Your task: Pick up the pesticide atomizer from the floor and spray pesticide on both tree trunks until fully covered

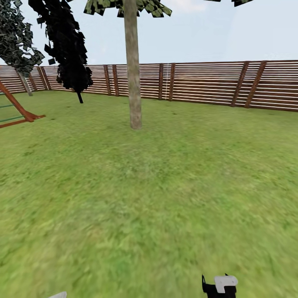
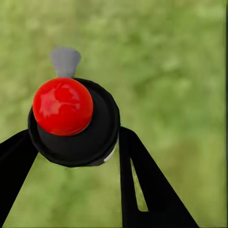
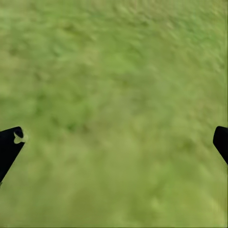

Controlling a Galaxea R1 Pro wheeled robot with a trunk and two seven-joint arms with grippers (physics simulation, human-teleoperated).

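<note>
— Status? We hold the pesticide atomizer (image 2: 73, 121) clamped in the left gripper (image 2: 76, 156); right gripper (image 3: 114, 142) spread wide, empty.
— Next we approach the tree trunk (image 1: 133, 66) ahead; aim nozzle, spray.

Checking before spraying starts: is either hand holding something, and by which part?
The left hand holds the pesticide atomizer, fingers on either side of its black body below the red top. The right hand is open, over grass.
</note>
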